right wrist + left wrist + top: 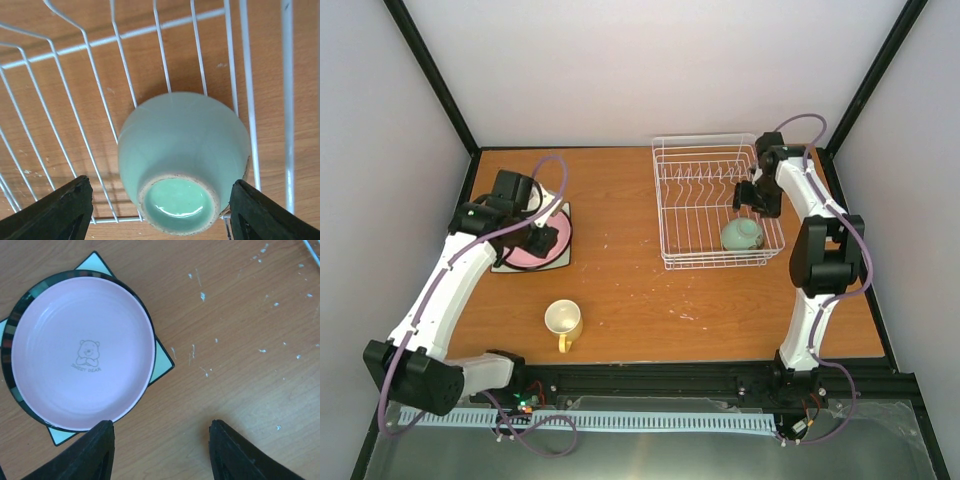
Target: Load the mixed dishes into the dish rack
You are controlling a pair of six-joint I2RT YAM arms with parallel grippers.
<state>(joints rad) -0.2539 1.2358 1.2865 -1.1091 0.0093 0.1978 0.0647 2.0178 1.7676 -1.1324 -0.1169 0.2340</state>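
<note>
A: Where's the bowl?
B: Bottom up in the near right corner of the rack. The right end effector hangs over it, spread apart.
A: Plates?
B: The pink plate lies on a dark-rimmed plate, on a square plate, left on the worktop. The left end effector is beside them, also apart. The mug stands nearer the front.
</note>
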